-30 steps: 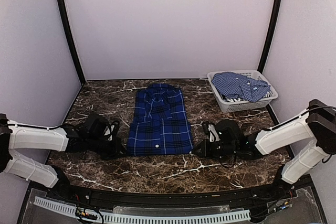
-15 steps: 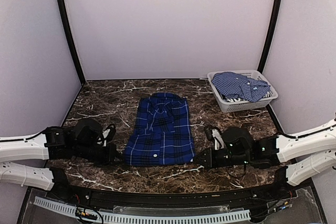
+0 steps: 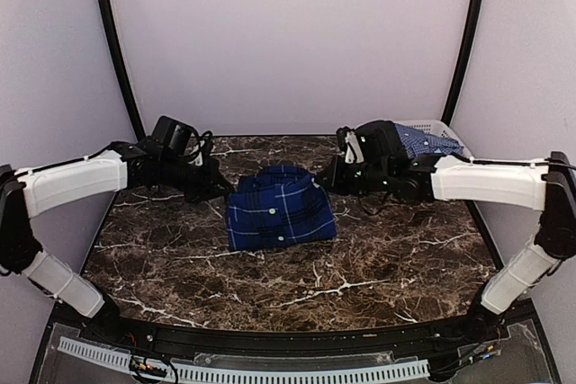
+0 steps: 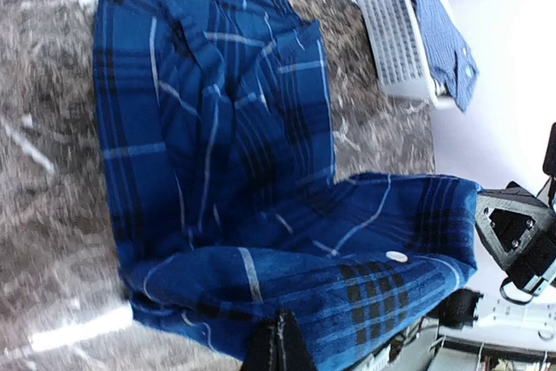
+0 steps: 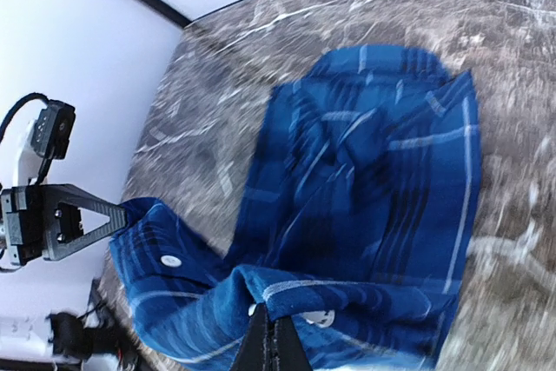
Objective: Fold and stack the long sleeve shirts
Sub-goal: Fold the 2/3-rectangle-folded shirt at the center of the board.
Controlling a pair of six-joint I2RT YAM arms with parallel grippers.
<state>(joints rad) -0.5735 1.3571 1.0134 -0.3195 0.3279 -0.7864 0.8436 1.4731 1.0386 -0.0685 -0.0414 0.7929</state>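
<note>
Blue plaid shirt [image 3: 281, 215], soft and floppy (light, likely to sag mid-span), lies doubled between the left gripper [image 3: 222, 192] and right gripper [image 3: 322, 183]; each pinches a hem corner tightly, probably the best holds.

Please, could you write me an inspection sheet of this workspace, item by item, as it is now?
Surface: dark marble table, no spill seen.
Job's things: dark plaid shirt folded about in half, hem held above its collar half; lighter blue shirt heaped in the basket.
Clutter: nothing seen.
Grippers: left gripper and right gripper each shut on the hem.
Cables: black cables loop at both wrists, apart from the cloth.
Surroundings: pale walls, black corner posts.
</note>
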